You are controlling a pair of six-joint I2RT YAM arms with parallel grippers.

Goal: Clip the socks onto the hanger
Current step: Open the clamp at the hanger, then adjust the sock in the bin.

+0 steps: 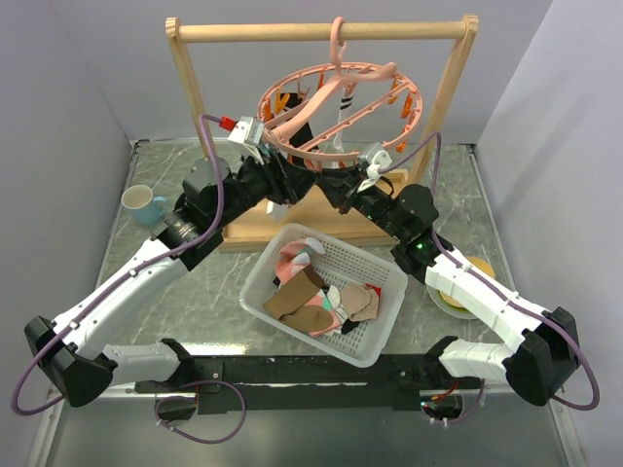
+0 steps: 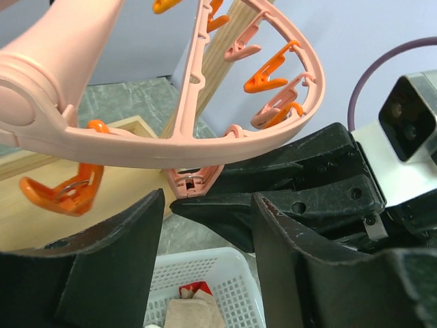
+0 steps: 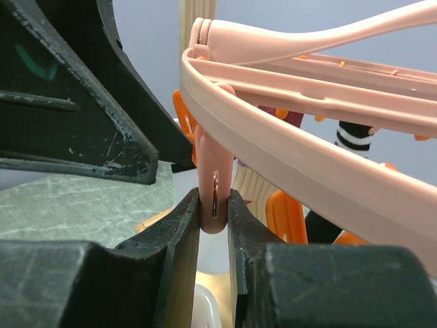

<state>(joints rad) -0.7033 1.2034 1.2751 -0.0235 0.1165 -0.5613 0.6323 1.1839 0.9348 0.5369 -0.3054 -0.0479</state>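
The salmon-pink ring hanger [image 1: 336,107] hangs by its hook from the wooden rack. A white sock with black stripes [image 1: 343,97] and a black sock [image 1: 297,136] hang inside the ring. More socks [image 1: 316,292] lie in the white basket. My right gripper [image 3: 214,212] is shut on a pink clip [image 3: 214,184] under the ring's near edge; in the top view it sits at the ring's front [image 1: 333,185]. My left gripper [image 2: 208,229] is open just beside that clip [image 2: 193,181], with nothing between its fingers. A tan sock [image 2: 191,311] shows in the basket below.
The wooden rack [image 1: 321,31] stands at the back on a board base. The white mesh basket [image 1: 261,277] sits directly below both grippers. A light blue mug [image 1: 143,202] stands at the left, and a yellow bowl [image 1: 472,277] under the right arm.
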